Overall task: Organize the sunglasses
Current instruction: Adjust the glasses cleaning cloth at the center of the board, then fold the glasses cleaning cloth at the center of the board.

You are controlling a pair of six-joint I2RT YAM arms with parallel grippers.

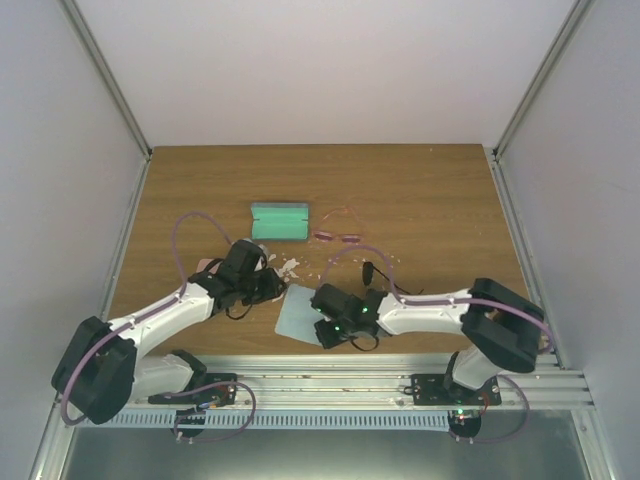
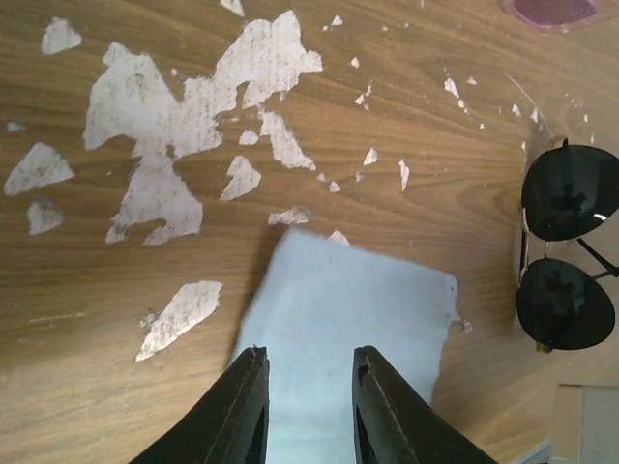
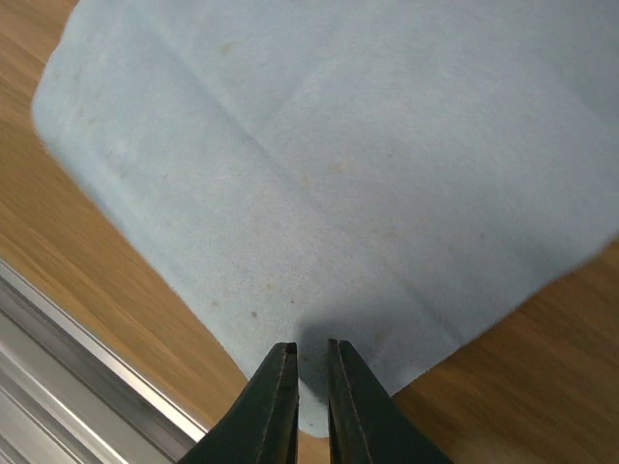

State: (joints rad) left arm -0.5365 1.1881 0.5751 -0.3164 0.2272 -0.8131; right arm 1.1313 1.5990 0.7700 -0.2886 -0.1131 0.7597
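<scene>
Right end effector (image 3: 309,345) jaws slightly parted at light blue cloth (image 3: 338,174) edge — left end effector (image 2: 308,356) jaws parted above it — dark sunglasses (image 2: 566,251) at right edge.

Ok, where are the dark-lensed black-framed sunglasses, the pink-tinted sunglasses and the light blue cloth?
dark-lensed black-framed sunglasses (image 2: 566,205): left wrist view, on the upper lens.
pink-tinted sunglasses (image 2: 549,10): left wrist view, on the lens at the top edge.
light blue cloth (image 3: 319,174): right wrist view, on its middle.
</scene>
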